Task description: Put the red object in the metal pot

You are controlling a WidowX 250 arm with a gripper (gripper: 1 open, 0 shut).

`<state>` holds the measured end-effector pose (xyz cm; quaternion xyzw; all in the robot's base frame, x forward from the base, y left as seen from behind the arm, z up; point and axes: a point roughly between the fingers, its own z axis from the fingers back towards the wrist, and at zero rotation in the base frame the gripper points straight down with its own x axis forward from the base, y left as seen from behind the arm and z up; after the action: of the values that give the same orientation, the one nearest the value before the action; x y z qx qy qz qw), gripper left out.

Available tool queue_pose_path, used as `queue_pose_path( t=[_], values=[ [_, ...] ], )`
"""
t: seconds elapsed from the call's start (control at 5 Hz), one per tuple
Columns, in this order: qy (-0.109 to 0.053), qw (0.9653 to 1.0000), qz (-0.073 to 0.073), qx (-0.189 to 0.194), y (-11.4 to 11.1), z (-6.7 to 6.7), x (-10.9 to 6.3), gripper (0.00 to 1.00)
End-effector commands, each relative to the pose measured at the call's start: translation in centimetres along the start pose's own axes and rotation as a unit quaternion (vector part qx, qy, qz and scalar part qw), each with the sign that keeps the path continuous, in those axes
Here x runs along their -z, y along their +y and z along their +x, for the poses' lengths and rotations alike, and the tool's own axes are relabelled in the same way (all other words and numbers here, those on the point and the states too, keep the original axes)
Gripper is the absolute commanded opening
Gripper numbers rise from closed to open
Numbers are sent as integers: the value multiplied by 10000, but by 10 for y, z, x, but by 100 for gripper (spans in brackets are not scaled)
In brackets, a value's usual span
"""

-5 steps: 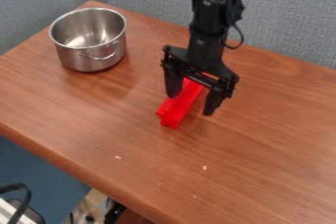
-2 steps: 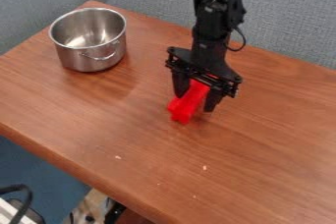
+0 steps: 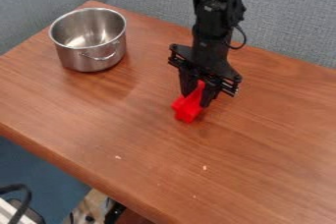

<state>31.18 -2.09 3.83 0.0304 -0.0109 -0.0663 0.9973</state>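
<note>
**Caller 1:** Red, matte and bar-shaped, the plain rectangular block (image 3: 190, 107) is seen lying on the brown wooden table (image 3: 79, 105), its near end poking out toward the camera from under the black robot gripper (image 3: 202, 91). It is well apart from the round shiny steel pot (image 3: 88, 38), which stands at the table's far left corner.

**Caller 2:** And the fingers? They are drawn narrow around the far part of the bar, 1 finger on each long side. Whether the pads are actually pressed against it cannot be told from this view, and the block is not lifted.

**Caller 1:** How is the piece expected to handle?

**Caller 2:** It is judged stiff and light, probably solid wood or plastic, so no crushing is feared. A matte face should offer fair friction.

**Caller 1:** Best place to be taken hold of?

**Caller 2:** Across the 2 long flat sides. The hold appears set toward the far end rather than the middle, so some droop of the near end could be expected on lifting.

**Caller 1:** And the pot looks open, nothing seen inside.
</note>
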Motion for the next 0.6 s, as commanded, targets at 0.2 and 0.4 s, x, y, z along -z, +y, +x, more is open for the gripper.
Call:
queue_pose_path(
  t=[0.2,0.4],
  values=[
    [507,9987,-42,65,-3,-13,22,0],
    [589,9982,-32,111,-5,-11,25,0]
  ],
)
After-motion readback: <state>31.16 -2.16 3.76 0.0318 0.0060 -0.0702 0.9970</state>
